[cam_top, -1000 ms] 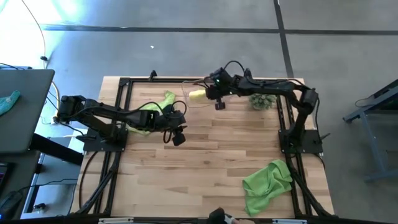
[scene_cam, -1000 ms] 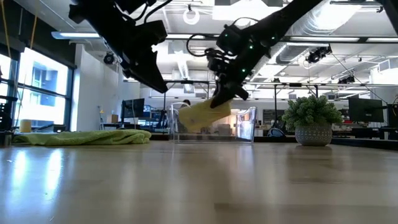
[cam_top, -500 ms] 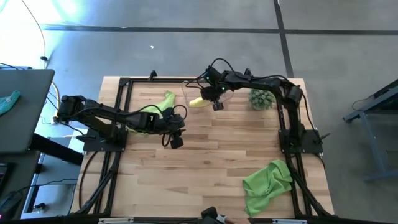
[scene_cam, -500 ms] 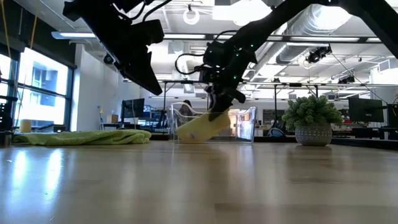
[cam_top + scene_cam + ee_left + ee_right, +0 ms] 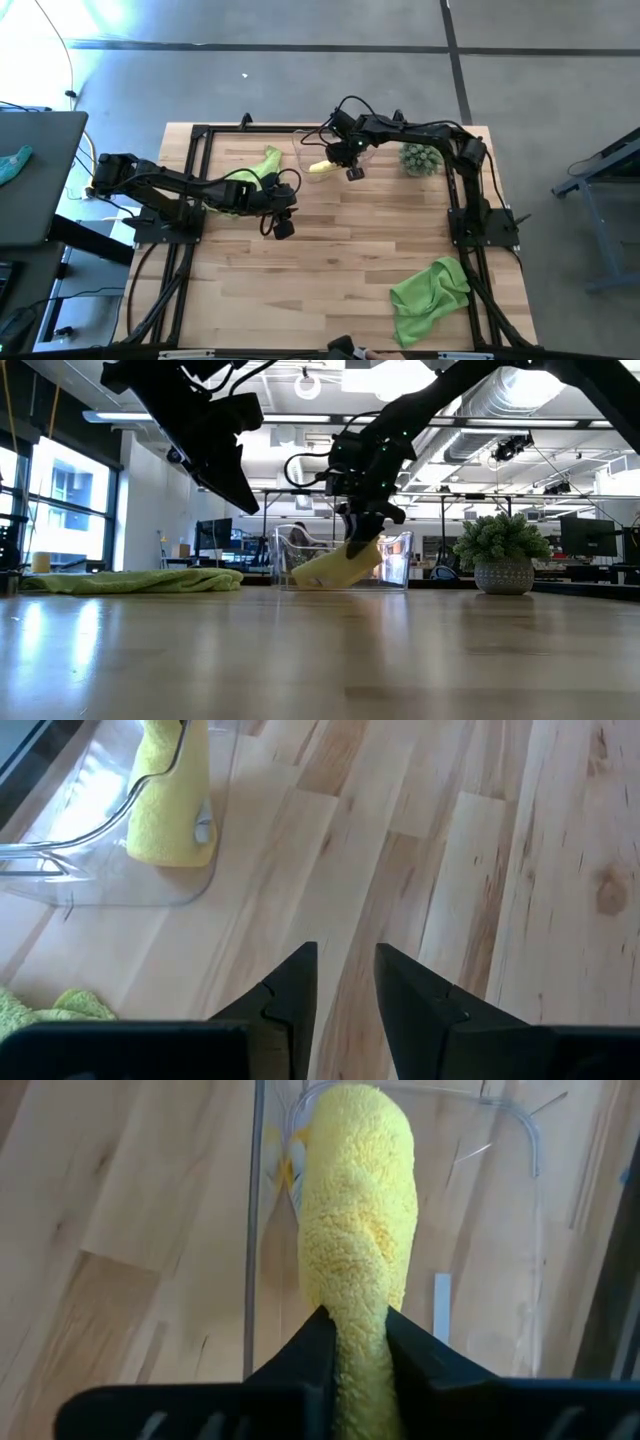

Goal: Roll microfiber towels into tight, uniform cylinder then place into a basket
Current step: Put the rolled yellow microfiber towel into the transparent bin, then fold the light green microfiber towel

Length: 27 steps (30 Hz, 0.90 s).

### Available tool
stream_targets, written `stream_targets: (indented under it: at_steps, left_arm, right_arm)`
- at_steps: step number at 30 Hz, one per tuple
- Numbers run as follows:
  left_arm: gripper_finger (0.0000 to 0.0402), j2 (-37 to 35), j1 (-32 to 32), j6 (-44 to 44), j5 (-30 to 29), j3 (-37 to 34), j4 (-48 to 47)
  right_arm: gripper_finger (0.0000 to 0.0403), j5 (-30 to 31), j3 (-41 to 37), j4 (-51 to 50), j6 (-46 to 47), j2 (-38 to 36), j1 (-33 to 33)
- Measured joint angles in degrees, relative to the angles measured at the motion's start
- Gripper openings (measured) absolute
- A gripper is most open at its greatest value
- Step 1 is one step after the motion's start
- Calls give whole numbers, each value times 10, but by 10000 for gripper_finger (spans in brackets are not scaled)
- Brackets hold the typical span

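Your right wrist view shows what the high view hides: the right gripper fingers pinch the rolled yellow towel, whose far end lies inside the clear basket. The left gripper hangs over bare surface, fingers narrowly parted around nothing, with the basket beyond its fingertips.

Overhead looks down; low level; wrists close; all share basket.

Two dark jointed arms, black looping cables, tapered black fingers.
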Motion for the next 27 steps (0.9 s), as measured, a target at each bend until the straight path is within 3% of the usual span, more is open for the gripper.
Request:
stream_targets:
  at_steps: [12, 16, 23, 27]
  left_arm:
    - [92, 0, 0, 0, 0, 0, -10]
    - [92, 0, 2, 0, 0, 0, -11]
    - [92, 0, 2, 0, -1, 0, -16]
    - [92, 0, 5, 6, -42, 0, -41]
  right_arm:
    - [153, 9, 20, -54, 77, 0, 0]
    - [155, 1, 68, -116, 89, 0, 0]
    - [149, -67, 163, -246, 133, -1, 1]
    - [149, -86, 218, -347, 167, -1, 4]
